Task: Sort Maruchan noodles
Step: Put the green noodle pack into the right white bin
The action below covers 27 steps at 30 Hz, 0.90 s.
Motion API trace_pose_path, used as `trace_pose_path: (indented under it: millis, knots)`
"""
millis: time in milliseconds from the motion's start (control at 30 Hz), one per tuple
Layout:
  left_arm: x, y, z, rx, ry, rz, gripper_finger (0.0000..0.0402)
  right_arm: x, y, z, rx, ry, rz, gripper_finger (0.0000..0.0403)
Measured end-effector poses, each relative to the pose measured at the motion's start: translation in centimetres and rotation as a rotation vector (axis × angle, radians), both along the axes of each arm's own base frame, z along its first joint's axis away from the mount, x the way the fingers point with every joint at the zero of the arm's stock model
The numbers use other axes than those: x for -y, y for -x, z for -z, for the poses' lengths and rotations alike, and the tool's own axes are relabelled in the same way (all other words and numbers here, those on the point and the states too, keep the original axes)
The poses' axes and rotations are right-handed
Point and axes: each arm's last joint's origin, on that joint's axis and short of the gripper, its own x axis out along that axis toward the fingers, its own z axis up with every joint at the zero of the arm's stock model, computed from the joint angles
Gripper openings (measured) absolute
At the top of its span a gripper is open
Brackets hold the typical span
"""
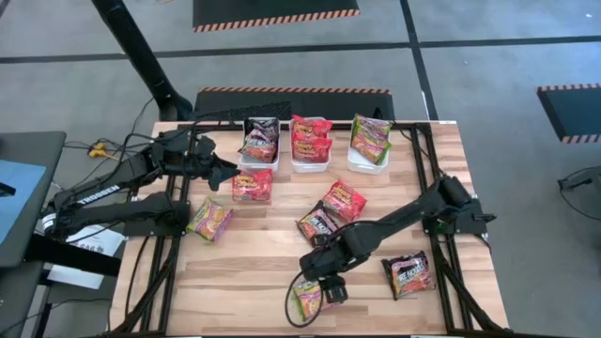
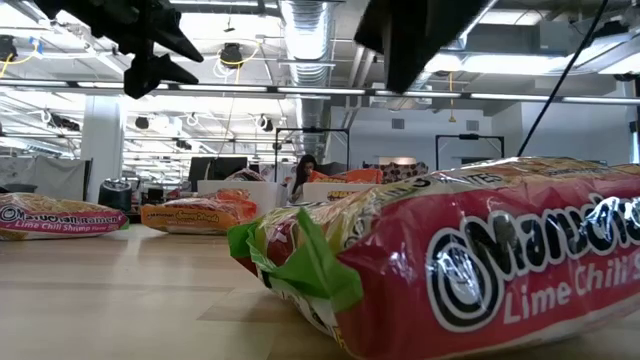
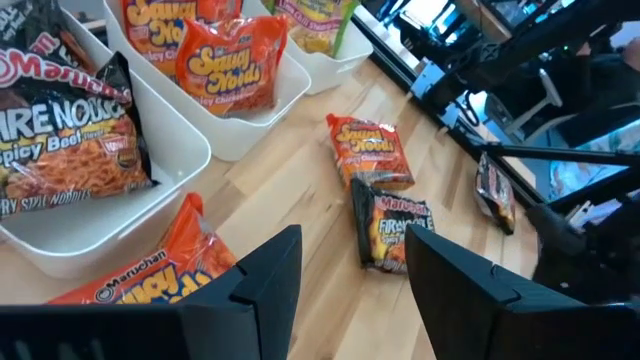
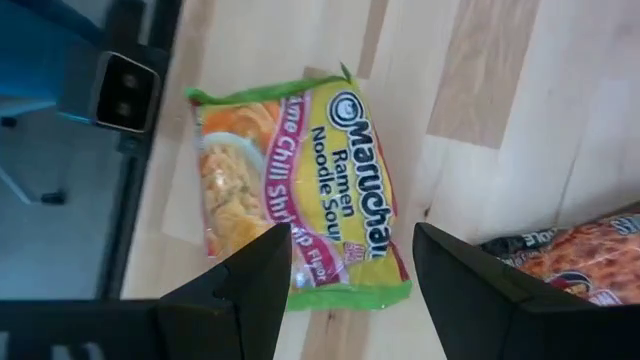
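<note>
Right hand [image 4: 345,290] part open, empty, hovering over green Lime Chili Shrimp packet [image 4: 300,190] lying flat at worktop [image 1: 254,268] front edge. Left hand [image 3: 350,280] open, empty, above red-orange packet [image 3: 150,285] beside white bins [image 3: 180,150].

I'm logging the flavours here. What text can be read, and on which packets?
"Maruchan Ramen Noodle Soup", "Lime Chili Shrimp": green packet under the right claw.
"Saucy Noods": orange packet in the middle bin.
"Fire Noodle", "Spicy Beef": dark packet in the neighbouring bin.
"Fire": dark packet on the table; the rest is blurred.
</note>
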Motion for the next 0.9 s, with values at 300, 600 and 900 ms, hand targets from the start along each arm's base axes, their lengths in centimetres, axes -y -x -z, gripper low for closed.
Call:
trace_pose_path:
  millis: [300,600,900]
  knots:
    - [0.0,0.0,0.0,-0.003,0.002,0.0,0.0167,-0.1,-1.2,3.8,-0.095,0.015,-0.003,0.0233]
    - [0.0,0.1,0.1,-0.015,0.007,-0.001,0.0167,0.5,-2.1,6.6,-0.174,-0.004,0.009,0.0233]
    - [0.0,0.1,0.2,-0.018,0.007,-0.004,0.0167,1.1,-2.6,7.7,-0.202,-0.006,0.057,0.0229]
